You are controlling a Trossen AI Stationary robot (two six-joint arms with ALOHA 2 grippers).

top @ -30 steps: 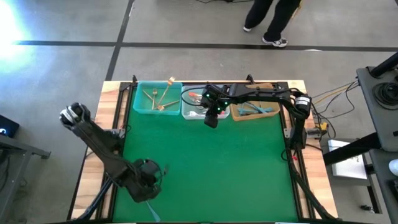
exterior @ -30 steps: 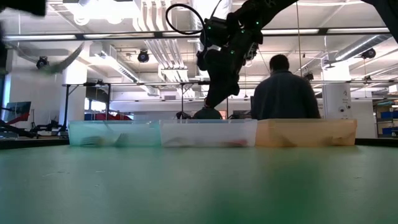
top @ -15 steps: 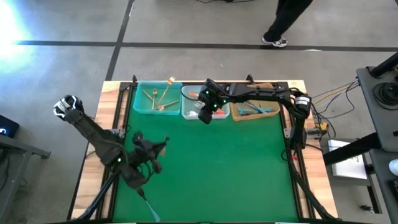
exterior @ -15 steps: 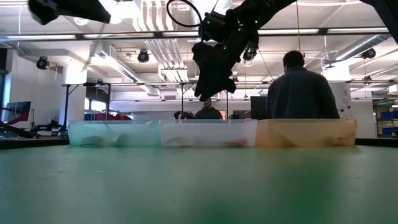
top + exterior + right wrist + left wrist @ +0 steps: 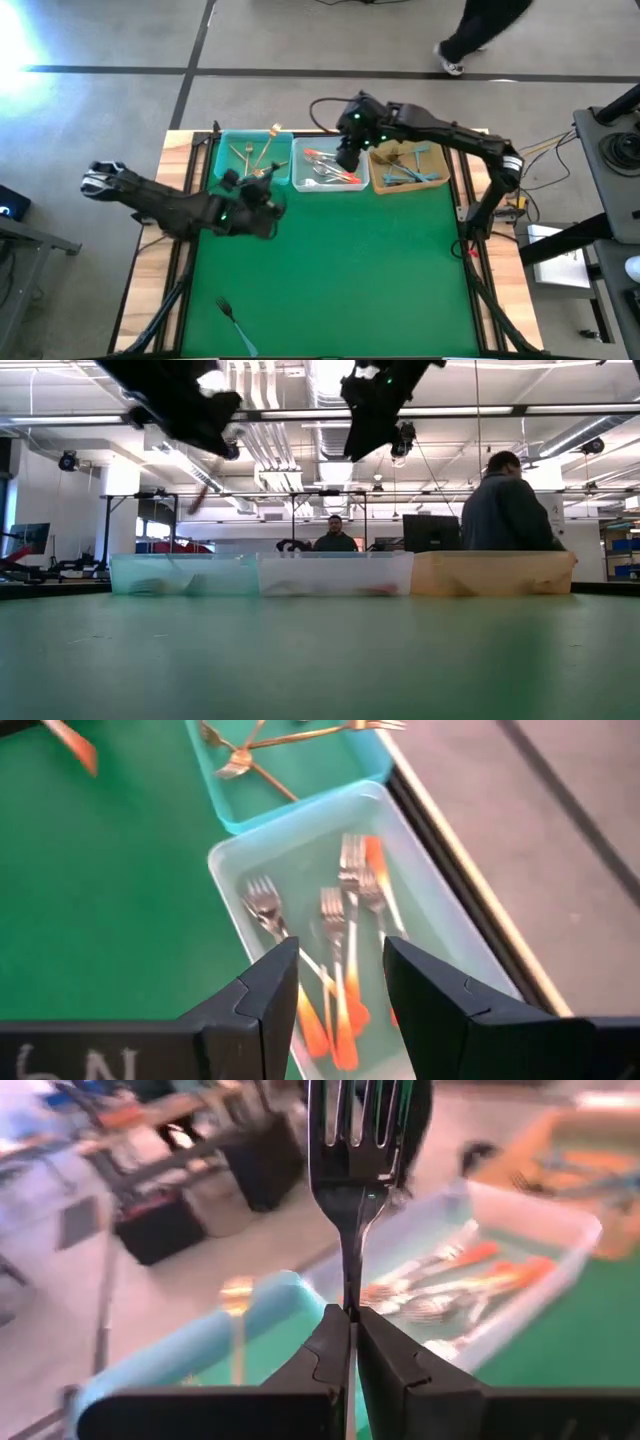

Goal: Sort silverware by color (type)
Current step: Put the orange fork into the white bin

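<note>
Silver fork (image 5: 348,1150) clamped in the left pincer (image 5: 353,1342); right pincer (image 5: 338,982) apart above the clear bin (image 5: 430,915)

Beside the teal bin (image 5: 225,165) of gold forks (image 5: 252,155), orange-handled forks (image 5: 335,1010) fill a clear bin (image 5: 440,935) on green mat (image 5: 350,270).

bins (image 5: 331,165) — 3 | arms (image 5: 170,205) — 2 | loose fork (image 5: 229,312) on mat — 1

Silver fork (image 5: 349,1170) clamped in the left gripper (image 5: 353,1342): tine tips cut off at the left wrist view's edge, handle hidden between the fingers. Low view: translucent plastic bins' (image 5: 335,573) contents indistinct; left gripper motion-blurred.
</note>
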